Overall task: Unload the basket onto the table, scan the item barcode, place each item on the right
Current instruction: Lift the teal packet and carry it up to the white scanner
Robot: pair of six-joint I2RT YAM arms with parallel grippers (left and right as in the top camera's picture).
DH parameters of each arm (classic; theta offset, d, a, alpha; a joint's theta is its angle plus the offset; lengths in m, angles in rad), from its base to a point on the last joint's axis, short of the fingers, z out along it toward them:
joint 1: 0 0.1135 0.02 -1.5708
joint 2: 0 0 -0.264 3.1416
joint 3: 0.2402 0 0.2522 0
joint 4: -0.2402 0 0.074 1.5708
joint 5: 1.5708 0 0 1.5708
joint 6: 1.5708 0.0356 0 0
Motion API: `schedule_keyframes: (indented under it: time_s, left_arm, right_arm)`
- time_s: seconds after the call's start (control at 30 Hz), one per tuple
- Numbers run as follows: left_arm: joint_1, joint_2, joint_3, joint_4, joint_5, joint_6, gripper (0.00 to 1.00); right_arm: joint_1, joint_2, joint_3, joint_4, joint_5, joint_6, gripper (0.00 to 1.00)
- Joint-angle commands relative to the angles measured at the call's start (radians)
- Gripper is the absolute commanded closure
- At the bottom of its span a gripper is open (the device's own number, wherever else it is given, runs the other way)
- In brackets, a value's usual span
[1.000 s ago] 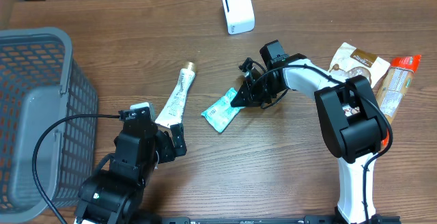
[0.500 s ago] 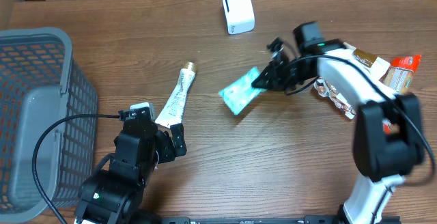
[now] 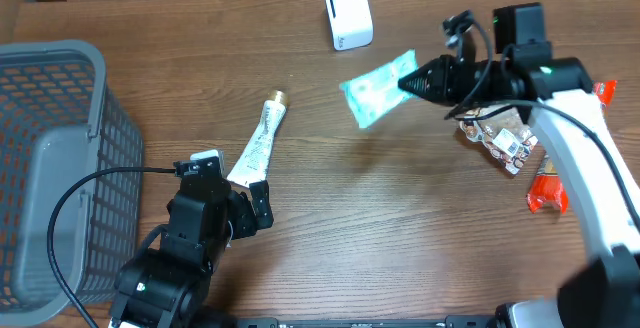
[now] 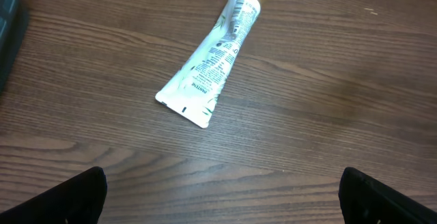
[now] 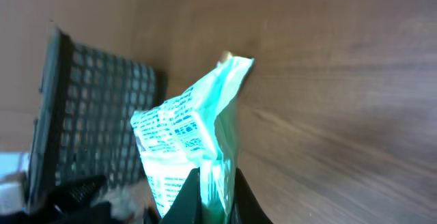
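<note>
my right fingers (image 3: 420, 82) pinch one end of the green packet (image 3: 378, 88), lifted off the surface. its long axis runs out past the fingertips, toward the left, past the near side of the white scanner (image 3: 348, 14). my left fingers (image 4: 75, 197) are spread, well apart from it.

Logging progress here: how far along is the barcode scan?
Done: the teal packet is picked up, pinched by the right gripper, jaws shut, above the table. In hand: holding it near the white scanner. Left: the scan itself. The tube lies untouched.
</note>
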Motion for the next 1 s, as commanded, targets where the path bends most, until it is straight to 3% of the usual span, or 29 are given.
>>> schedule_keyframes:
  time_s: [0.0, 0.27, 0.5, 0.67, 0.97]
  left_arm:
    - [0.0, 0.003, 0.0, 0.004, -0.013, -0.017, 0.0]
    - [0.0, 0.003, 0.0, 0.004, -0.013, -0.017, 0.0]
    - [0.0, 0.003, 0.0, 0.004, -0.013, -0.017, 0.0]
    - [0.0, 0.003, 0.0, 0.004, -0.013, -0.017, 0.0]
    - [0.0, 0.003, 0.0, 0.004, -0.013, -0.017, 0.0]
  right_arm:
    - [0.001, -0.165, 0.008, 0.041, 0.076, 0.11, 0.96]
    - [0.001, -0.296, 0.008, 0.027, 0.104, 0.124, 0.96]
    - [0.024, -0.269, 0.008, 0.024, 0.121, 0.119, 0.96]
    - [0.12, -0.193, 0.025, 0.08, 0.288, 0.149, 0.96]
    - [0.235, 0.14, 0.46, -0.005, 0.675, 0.087, 0.96]
